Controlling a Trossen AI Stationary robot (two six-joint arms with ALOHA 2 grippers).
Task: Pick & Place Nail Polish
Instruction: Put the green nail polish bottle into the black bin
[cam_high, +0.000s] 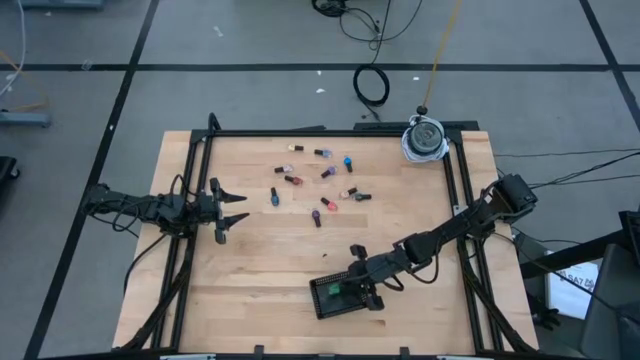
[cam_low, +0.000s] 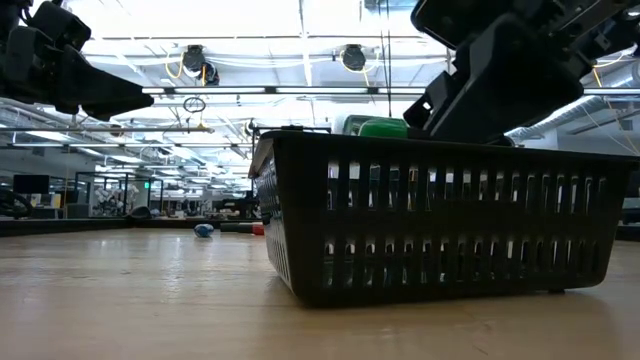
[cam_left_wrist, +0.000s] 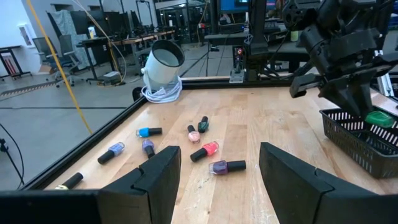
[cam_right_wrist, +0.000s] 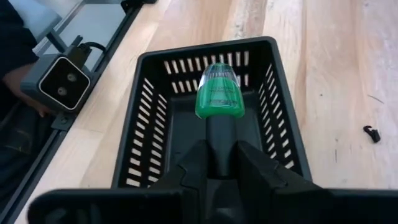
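Several tiny nail polish bottles (cam_high: 320, 185) lie scattered on the wooden table toward its far side; they also show in the left wrist view (cam_left_wrist: 205, 149). My right gripper (cam_right_wrist: 221, 155) is shut on a green nail polish bottle (cam_right_wrist: 219, 98) over the black slotted basket (cam_high: 345, 295) near the table's front edge. My left gripper (cam_high: 232, 208) is open and empty at the table's left side, pointing toward the bottles. My right gripper pinches the green bottle's dark cap (cam_right_wrist: 220, 134) between its two fingers. The fingers lie along the bottle, so the green body sticks out past the fingertips. The bottle is lifted clear, over the basket's opening; its green body shows above the basket's rim (cam_low: 385, 128).
A white cylinder with a coiled cable (cam_high: 425, 138) stands at the table's far right corner. A black frame (cam_high: 330, 132) runs round the table. A small camera (cam_right_wrist: 65, 79) sits by the front edge beside the basket. Bare wood lies between the bottles and the basket.
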